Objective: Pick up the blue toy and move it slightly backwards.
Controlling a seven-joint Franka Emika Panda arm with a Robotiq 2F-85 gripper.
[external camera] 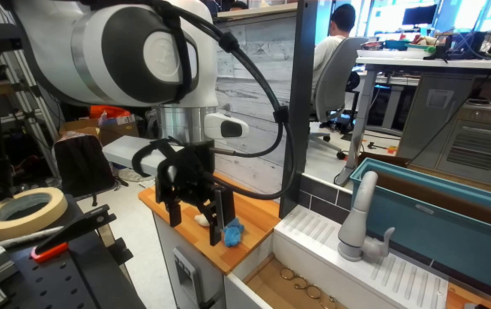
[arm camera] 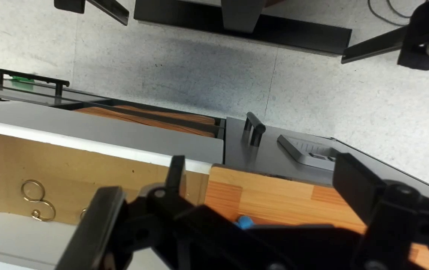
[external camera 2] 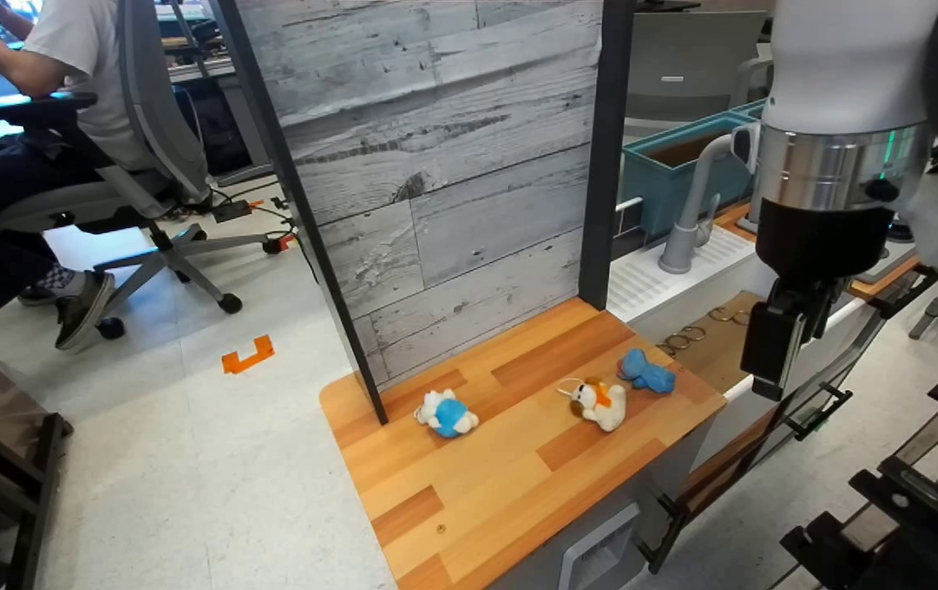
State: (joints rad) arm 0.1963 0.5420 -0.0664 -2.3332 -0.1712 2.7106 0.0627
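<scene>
The blue toy (external camera 2: 646,371), a small soft figure, lies on the wooden counter (external camera 2: 509,483) by its end at the open drawer. It also shows in an exterior view (external camera: 233,236), partly behind a finger. In the wrist view only a small part of the blue toy (arm camera: 244,222) shows past the gripper body. My black gripper is open and empty, its fingers wide apart in the wrist view (arm camera: 260,161). It hangs above the counter level, in front of the toy in an exterior view (external camera: 194,223) and off the counter's end to the right in an exterior view (external camera 2: 770,373).
A white-and-orange toy dog (external camera 2: 600,403) lies close beside the blue toy. A white toy in blue (external camera 2: 446,414) lies farther along the counter. A wood-pattern panel (external camera 2: 469,164) stands behind. An open drawer with rings (external camera: 301,283) and a grey faucet (external camera: 356,223) adjoin the counter.
</scene>
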